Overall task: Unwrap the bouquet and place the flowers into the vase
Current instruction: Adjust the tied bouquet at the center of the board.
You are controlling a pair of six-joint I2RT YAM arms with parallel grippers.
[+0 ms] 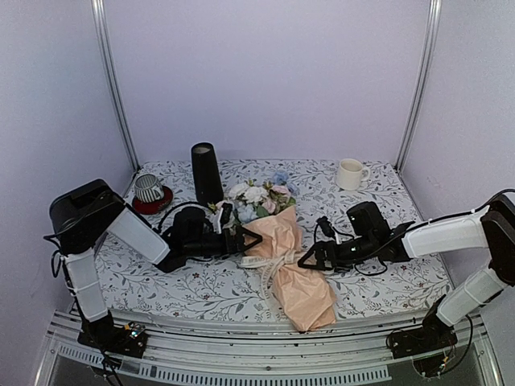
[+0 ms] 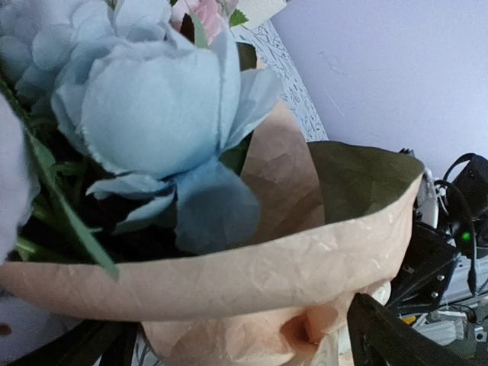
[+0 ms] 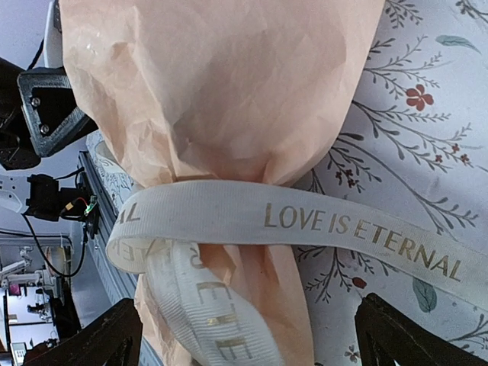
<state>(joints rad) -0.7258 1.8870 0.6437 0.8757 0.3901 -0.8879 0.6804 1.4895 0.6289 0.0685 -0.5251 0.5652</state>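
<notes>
In the view from above, the left arm (image 1: 137,233) is seen at the far left, bent low over the table (image 1: 386,285), which is covered with a cloth of small leaves and flowers. Behind it, a striped cup (image 1: 148,187) is set on a red saucer (image 1: 158,204). Just to the right the vase (image 1: 206,172) is found, black, tall and upright. The left gripper (image 1: 254,239) is held wide open at the left edge of the bouquet (image 1: 286,241), just below the blooms. The bouquet is laid flat in the middle of the frame. Its flowers (image 1: 257,195) are pointed at the back wall, near the vase, and its closed end is at the near edge. The paper wrap (image 1: 302,297) is tied at its thin part with a cream ribbon (image 1: 269,264). The right gripper (image 1: 307,261) is held wide open too, just beside the ribbon. Farther right and back, a white mug (image 1: 350,174) is placed, well apart from the bouquet.

In the left wrist view, a big light blue bloom (image 2: 152,107) is seen at the upper left. The wrap, peach outside and green inside, is seen between the black fingers (image 2: 389,335) at the bottom.

In the right wrist view, the tied neck is seen in the middle, and LOVE IS ETERNAL is printed in gold on the ribbon. The fingers (image 3: 107,343) are kept at the two lower corners, clear of the wrap
</notes>
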